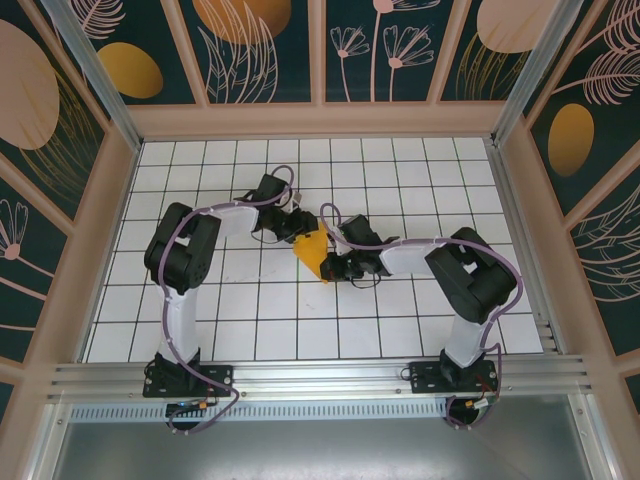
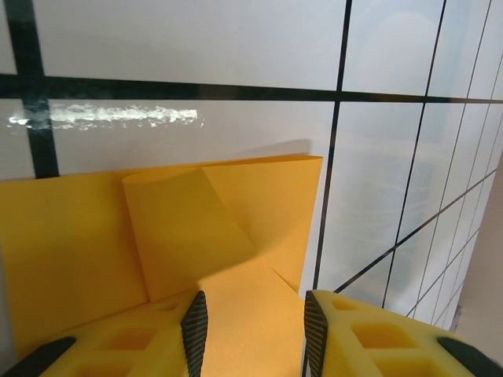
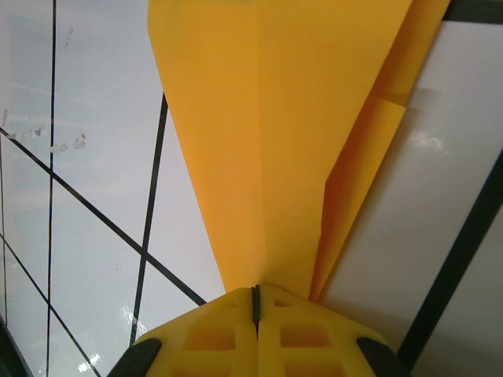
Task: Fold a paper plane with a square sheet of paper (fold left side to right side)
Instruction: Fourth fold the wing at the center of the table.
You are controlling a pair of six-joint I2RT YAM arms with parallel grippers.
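The orange-yellow square sheet of paper (image 1: 314,252) is folded into a pointed shape and sits at mid-table between both arms. In the right wrist view the paper (image 3: 275,118) has a centre ridge and a side flap hanging lower right. It narrows into my right gripper (image 3: 256,302), which is shut on its narrow end. My left gripper (image 2: 254,334) is open. Its dark ribbed fingers (image 2: 194,330) stand apart, with a flat layer of the paper (image 2: 181,228) lying across the gap. From above, the left gripper (image 1: 300,228) is at the paper's far side and the right gripper (image 1: 334,264) at its near side.
The white tiled table (image 1: 250,320) has black grid lines and is boxed in by wooden-framed walls with printed panels (image 1: 250,50). An aluminium rail (image 1: 320,375) runs along the near edge by the arm bases. Open tiles lie left, right and behind the paper.
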